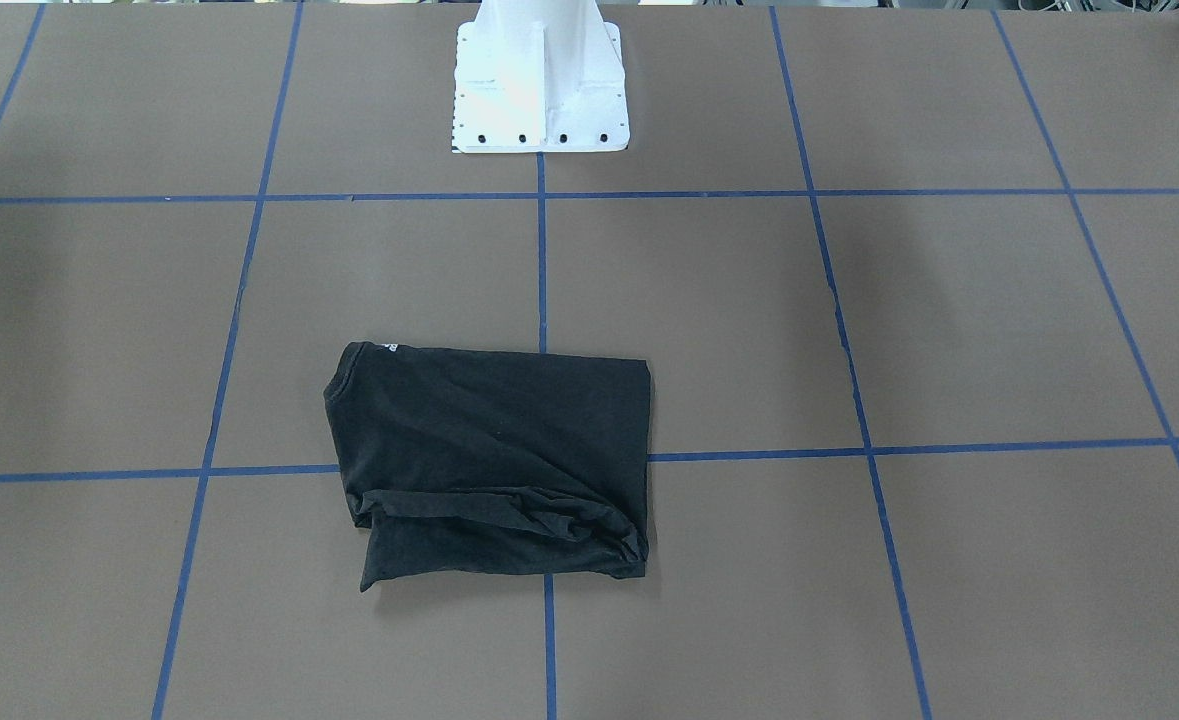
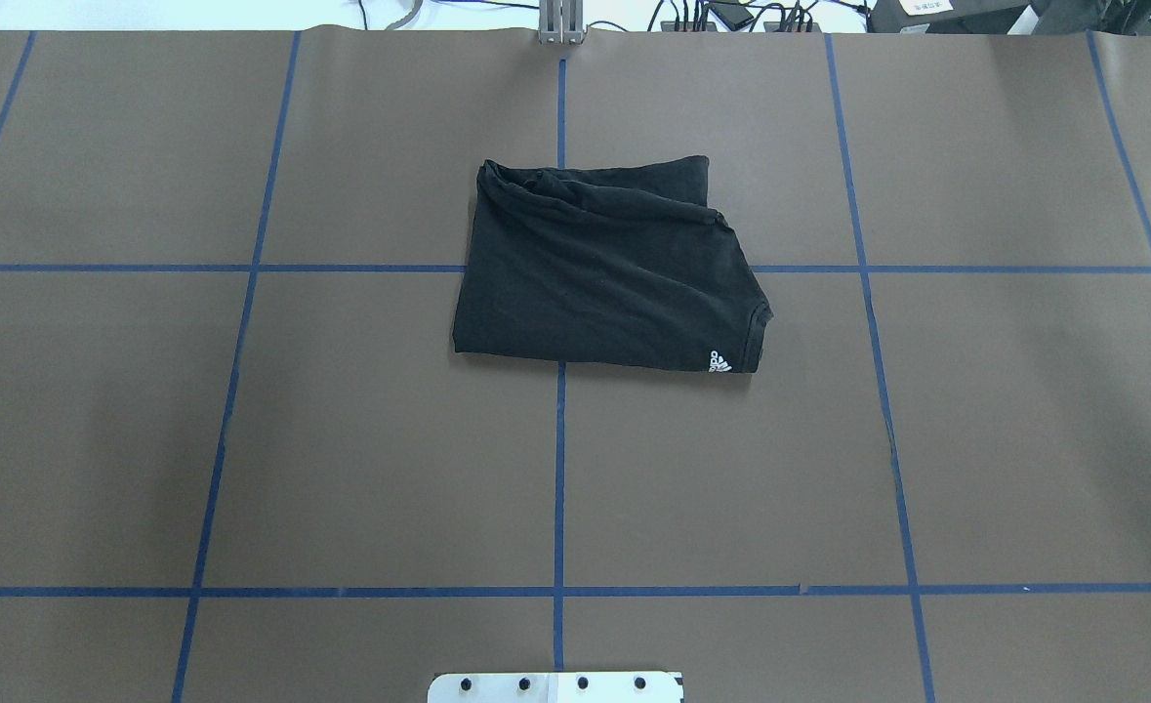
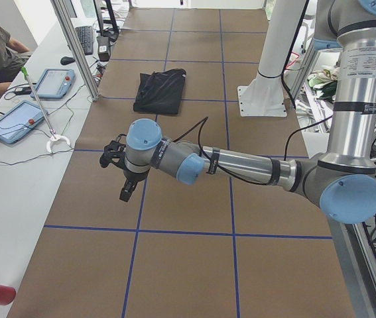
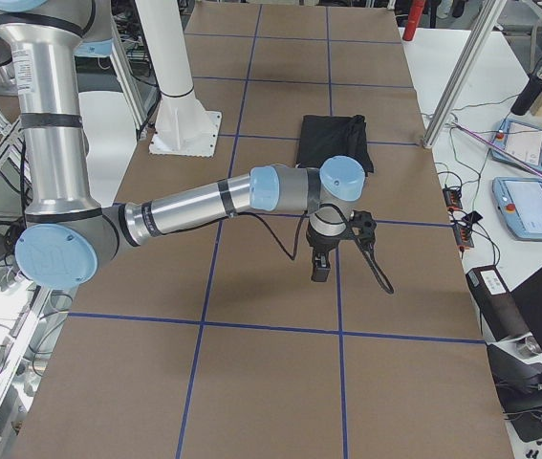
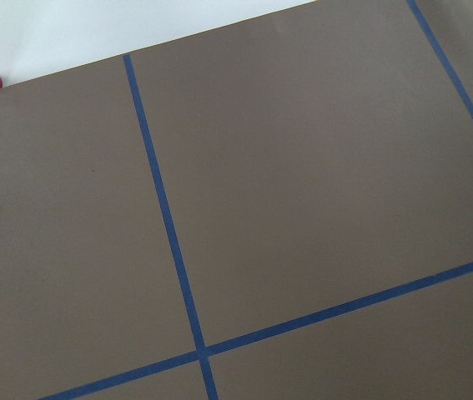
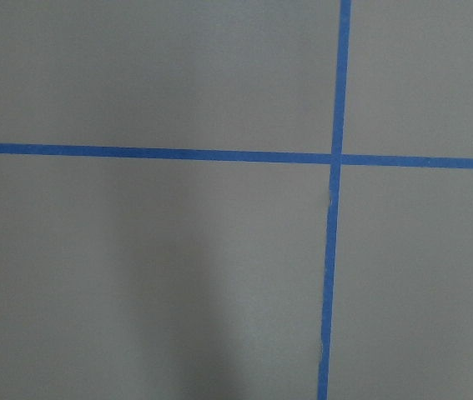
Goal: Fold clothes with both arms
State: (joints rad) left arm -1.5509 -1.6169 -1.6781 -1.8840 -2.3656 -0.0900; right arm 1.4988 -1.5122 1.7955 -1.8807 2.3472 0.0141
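The shirt lies folded in a rough rectangle mid-table, across the centre tape line. It's lumpy along the edge away from the robot. The left gripper and right gripper hover over opposite ends of the table, well apart from the shirt. Can't tell if either is open or closed.

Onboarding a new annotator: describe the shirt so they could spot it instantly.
On the brown table gridded with blue tape, follow the centre tape line away from the white base plate. The black T-shirt lies folded across it, the only cloth there, a small white logo at one corner.
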